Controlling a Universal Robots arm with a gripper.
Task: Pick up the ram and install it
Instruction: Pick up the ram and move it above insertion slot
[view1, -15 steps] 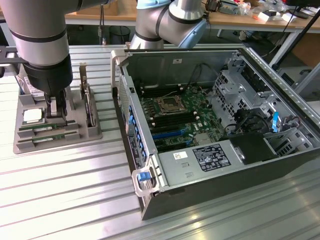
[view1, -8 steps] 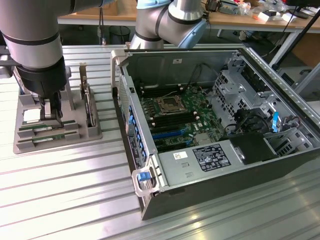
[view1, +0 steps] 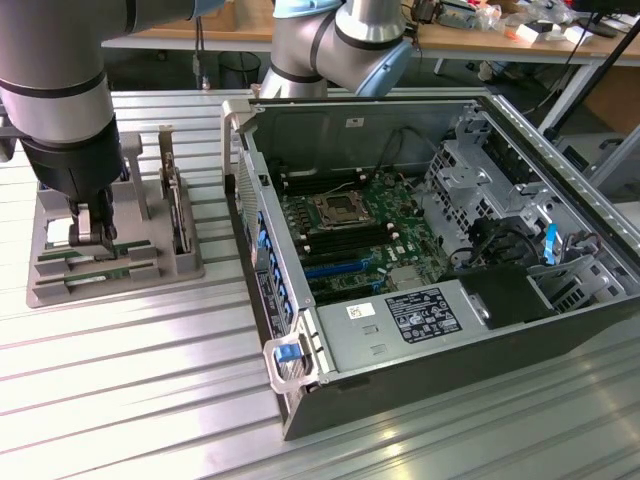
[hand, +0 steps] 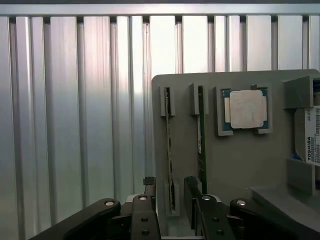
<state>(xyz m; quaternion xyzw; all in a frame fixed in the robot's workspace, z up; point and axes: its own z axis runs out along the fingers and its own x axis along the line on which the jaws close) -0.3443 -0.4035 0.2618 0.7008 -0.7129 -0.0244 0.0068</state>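
Two ram sticks stand on edge in slots of a grey holder tray (hand: 235, 165). The ram (hand: 168, 140) nearer the tray's edge runs between my fingertips; the other ram (hand: 201, 135) stands in the slot beside it. My gripper (hand: 169, 182) straddles the first stick near one end, with one black finger (hand: 149, 192) outside the tray's edge and the other between the two sticks. Small gaps show on both sides, so it is open. In the exterior view my gripper (view1: 88, 235) hangs low over the holder tray (view1: 110, 285) at the exterior view's left.
A square silver CPU (hand: 246, 109) lies in a recess of the tray, next to a labelled drive (hand: 312, 135). A card with a metal bracket (view1: 175, 205) stands upright on the tray. The open computer case (view1: 560, 300), with its motherboard (view1: 350, 235), sits to the exterior view's right on the ribbed metal table (view1: 130, 400).
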